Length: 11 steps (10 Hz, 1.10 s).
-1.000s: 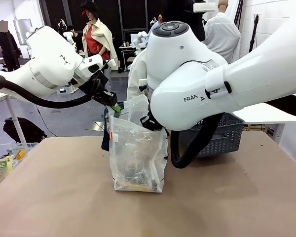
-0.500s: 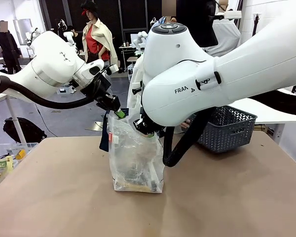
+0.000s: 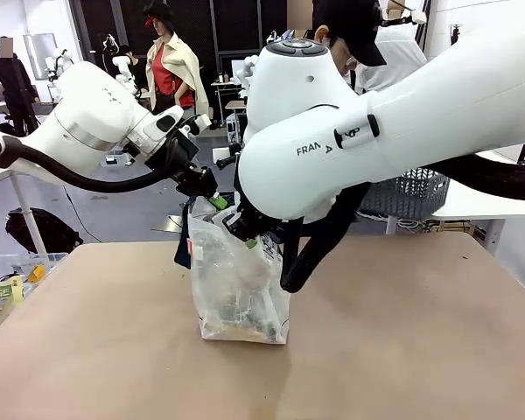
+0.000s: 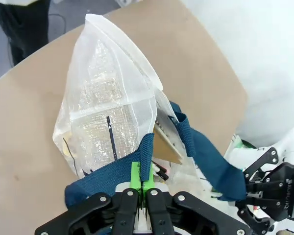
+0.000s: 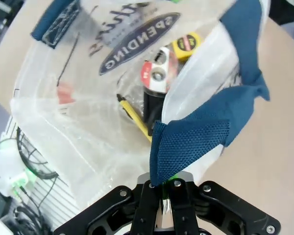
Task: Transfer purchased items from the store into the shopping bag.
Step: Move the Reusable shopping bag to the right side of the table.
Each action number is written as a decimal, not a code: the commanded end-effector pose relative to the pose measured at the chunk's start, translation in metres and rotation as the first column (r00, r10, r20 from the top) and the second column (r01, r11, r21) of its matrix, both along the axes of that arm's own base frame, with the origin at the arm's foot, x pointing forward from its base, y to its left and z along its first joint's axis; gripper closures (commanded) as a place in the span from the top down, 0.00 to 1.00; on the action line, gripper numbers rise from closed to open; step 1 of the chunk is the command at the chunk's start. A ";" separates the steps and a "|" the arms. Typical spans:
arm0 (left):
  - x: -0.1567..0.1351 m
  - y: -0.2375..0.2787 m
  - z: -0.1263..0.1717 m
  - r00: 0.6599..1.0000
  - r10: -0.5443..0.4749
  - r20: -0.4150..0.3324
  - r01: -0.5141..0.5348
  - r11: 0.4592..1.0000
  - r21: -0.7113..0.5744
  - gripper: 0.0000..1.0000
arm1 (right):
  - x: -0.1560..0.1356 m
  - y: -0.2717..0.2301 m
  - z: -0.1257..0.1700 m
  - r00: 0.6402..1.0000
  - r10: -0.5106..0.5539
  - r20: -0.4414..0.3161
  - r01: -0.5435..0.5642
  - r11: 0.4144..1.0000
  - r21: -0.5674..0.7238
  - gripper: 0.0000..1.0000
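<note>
A frosted shopping bag [image 3: 241, 284] is seen standing upright near the middle of the tan desk [image 3: 402, 350], held open from above by two white robot arms. The left tool [image 4: 142, 188] is pressed together on one navy strap handle [image 4: 112, 174], the webbing pinched between its green pads [image 4: 135, 175] at the bag's rim. The right tool [image 5: 162, 188] is likewise clamped on the other navy strap [image 5: 191, 144], which is folded over just above its fingertips. Through the bag's open mouth, in the right wrist view, purchased items [image 5: 154, 81] are shown lying at the bottom: a yellow-and-black pack, a round red-and-white piece, a dark tube and a thin yellow stick. The oval logo [image 5: 139, 41] with white lettering is visible through the translucent wall, beside a small red tag [image 5: 63, 92]. A flat tan card [image 4: 166, 142] can be made out just inside the rim in the left wrist view, though what it is cannot be told. The dark grey lattice basket [image 3: 402, 191] is partly hidden behind the right arm, at the far right, apparently raised off the desk. A person in a dark cap [image 3: 354, 22] is seen behind it.
</note>
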<state>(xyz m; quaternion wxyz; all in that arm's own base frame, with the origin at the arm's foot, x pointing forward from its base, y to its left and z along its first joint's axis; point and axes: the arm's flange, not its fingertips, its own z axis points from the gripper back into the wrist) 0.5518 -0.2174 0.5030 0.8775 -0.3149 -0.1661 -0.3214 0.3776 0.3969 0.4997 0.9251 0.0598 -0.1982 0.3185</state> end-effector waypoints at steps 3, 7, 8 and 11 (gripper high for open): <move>0.000 0.008 -0.006 0.995 -0.019 -0.097 0.003 0.987 -0.160 0.00 | 0.013 0.014 0.003 0.994 0.106 -0.021 -0.105 0.993 0.056 0.00; 0.003 0.004 -0.012 0.979 0.027 -0.201 -0.072 0.973 -0.219 0.00 | 0.021 0.029 0.005 0.978 0.205 -0.027 -0.204 0.977 0.057 0.00; 0.001 0.004 -0.013 0.973 0.023 -0.230 -0.077 0.971 -0.227 0.00 | 0.022 0.033 0.006 0.977 0.213 -0.024 -0.211 0.975 0.070 0.00; -0.001 0.005 -0.014 0.964 0.001 -0.267 -0.075 0.961 -0.266 0.00 | 0.024 0.043 0.006 0.974 0.227 -0.019 -0.225 0.972 0.065 0.00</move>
